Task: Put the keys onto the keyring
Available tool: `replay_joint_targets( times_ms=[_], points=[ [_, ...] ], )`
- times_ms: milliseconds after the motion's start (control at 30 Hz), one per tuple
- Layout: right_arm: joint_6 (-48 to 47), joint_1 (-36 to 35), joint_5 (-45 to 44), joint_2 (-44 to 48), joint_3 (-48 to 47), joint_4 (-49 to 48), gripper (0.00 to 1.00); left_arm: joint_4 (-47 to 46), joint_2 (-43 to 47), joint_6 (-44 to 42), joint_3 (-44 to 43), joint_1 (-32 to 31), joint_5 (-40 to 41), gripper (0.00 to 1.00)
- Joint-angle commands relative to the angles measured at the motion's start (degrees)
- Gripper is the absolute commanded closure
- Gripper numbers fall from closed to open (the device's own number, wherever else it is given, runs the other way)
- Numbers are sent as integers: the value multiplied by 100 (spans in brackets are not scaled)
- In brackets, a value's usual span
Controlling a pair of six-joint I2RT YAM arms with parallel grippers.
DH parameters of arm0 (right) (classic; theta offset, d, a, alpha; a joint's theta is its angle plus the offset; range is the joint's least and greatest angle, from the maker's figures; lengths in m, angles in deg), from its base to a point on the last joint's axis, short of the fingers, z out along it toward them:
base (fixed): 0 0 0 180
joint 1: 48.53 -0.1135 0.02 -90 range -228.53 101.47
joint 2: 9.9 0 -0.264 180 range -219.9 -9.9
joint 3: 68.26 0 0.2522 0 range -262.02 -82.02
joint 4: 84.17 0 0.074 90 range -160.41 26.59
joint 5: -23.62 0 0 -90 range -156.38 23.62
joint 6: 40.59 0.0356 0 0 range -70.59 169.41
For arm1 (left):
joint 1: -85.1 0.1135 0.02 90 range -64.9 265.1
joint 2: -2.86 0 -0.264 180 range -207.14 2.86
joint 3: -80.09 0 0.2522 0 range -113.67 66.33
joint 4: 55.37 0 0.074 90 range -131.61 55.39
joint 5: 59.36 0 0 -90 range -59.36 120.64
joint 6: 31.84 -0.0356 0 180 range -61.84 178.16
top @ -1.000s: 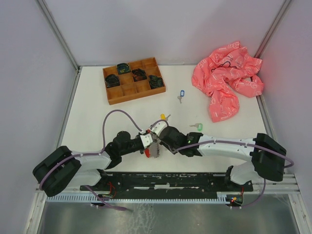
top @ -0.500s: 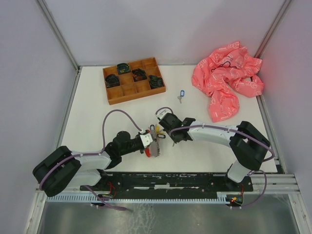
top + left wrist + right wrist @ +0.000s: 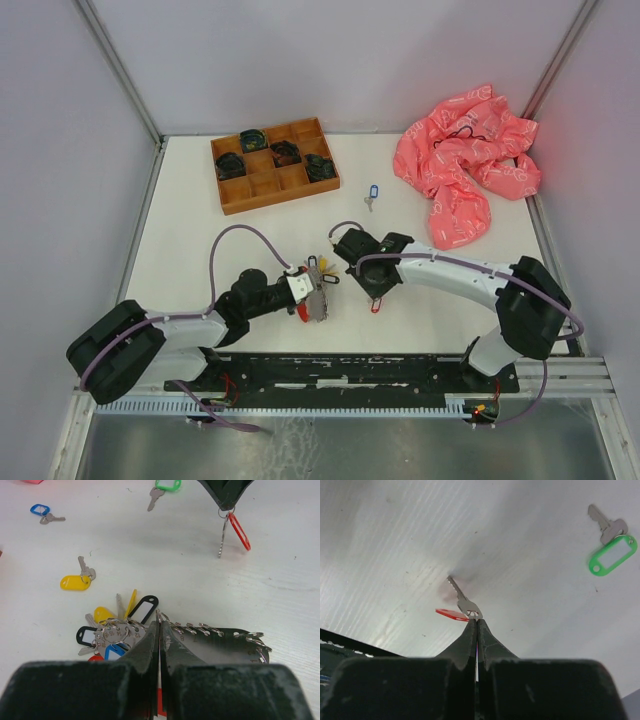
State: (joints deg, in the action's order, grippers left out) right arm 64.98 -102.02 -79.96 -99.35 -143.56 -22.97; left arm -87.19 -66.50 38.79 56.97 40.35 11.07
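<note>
White table all around red-tagged key

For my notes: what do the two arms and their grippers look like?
The left arm and right arm have white links and bulky black joint housings. A thin purple cable loops along each. The left gripper and right gripper each have two black fingers tapering to narrow tips.

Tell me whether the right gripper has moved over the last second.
Yes. The right gripper shifted rightward, from left of the blue-tagged key to directly below it.
</note>
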Motion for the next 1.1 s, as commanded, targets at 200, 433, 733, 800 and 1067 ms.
replay_joint_targets(
  times_ms=[200, 433, 733, 800, 1067],
  points=[
    [-252, 97, 33, -865, -725, -58, 99, -341, 178, -93, -57, -24, 23, 97],
    [-477, 195, -237, -1337, -707, -963, 99, -331, 154, -97, -65, -29, 24, 97],
    [-363, 225, -150, -1267, -339, -1485, 91, -346, 60, -93, -94, -18, -11, 97],
    [-411, 226, -75, -1139, -235, -1580, 89, -338, 65, -95, -100, -21, -19, 97],
    [-1087, 225, 685, 45, 310, -2283, 73, -319, 58, -119, -99, -18, -26, 97]
  ],
)
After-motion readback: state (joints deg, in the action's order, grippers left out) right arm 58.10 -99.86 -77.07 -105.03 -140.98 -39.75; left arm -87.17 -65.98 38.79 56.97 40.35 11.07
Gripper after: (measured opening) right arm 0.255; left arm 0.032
